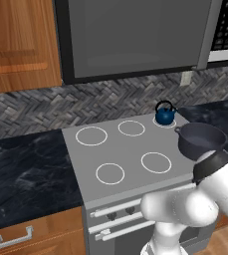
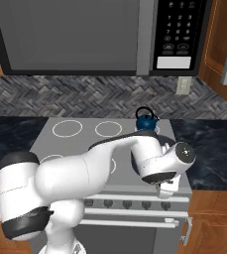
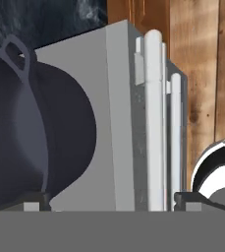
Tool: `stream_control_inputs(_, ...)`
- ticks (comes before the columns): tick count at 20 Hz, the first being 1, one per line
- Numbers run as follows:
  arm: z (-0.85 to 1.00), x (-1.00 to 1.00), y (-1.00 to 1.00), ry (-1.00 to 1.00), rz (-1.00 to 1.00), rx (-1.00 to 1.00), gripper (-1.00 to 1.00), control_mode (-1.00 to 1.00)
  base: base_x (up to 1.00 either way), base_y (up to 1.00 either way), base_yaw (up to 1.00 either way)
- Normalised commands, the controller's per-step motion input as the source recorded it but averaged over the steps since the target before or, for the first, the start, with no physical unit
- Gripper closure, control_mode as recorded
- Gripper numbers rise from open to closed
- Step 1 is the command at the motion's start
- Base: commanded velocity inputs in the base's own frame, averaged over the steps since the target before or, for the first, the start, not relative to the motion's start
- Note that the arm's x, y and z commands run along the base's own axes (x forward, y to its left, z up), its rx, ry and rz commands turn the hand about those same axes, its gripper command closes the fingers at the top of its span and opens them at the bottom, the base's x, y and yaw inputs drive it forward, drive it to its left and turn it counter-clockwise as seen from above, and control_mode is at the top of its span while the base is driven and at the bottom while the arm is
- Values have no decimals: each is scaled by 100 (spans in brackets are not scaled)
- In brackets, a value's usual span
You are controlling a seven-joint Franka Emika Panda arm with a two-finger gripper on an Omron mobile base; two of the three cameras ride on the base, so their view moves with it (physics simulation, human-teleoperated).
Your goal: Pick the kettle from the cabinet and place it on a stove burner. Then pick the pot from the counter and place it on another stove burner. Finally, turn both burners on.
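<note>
One item is done, I judge: the kettle [image 1: 165, 114] sits on the back-right burner. The pot [image 1: 201, 140] is at the cooktop's [image 1: 120, 149] right edge, about three o'clock, apparently overhanging it. My gripper [image 3: 111, 204] has its jaws wide apart, nothing clamped, the pot at nine o'clock. The arm [image 2: 110, 166] folds low over the stove front. Next: reach the knobs [image 2: 126, 203].

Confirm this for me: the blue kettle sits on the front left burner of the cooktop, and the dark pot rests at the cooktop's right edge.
Not quite. The kettle sits on the back right burner, not the front left one; the left base view shows this. The front left ring there is bare. The rest holds: the pot rests at the right edge of the cooktop.
</note>
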Motion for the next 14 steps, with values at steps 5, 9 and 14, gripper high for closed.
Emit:
stream_control_inputs(5, 0, -49, 0, -1, 0, 0, -100, -100, 0, 0, 0)
stream_control_inputs(9, -9, -39, 0, -6, 0, 0, -100, -100, 0, 0, 0)
stream_control_inputs(14, -20, -23, 0, -6, -2, 7, -100, -100, 0, 0, 0)
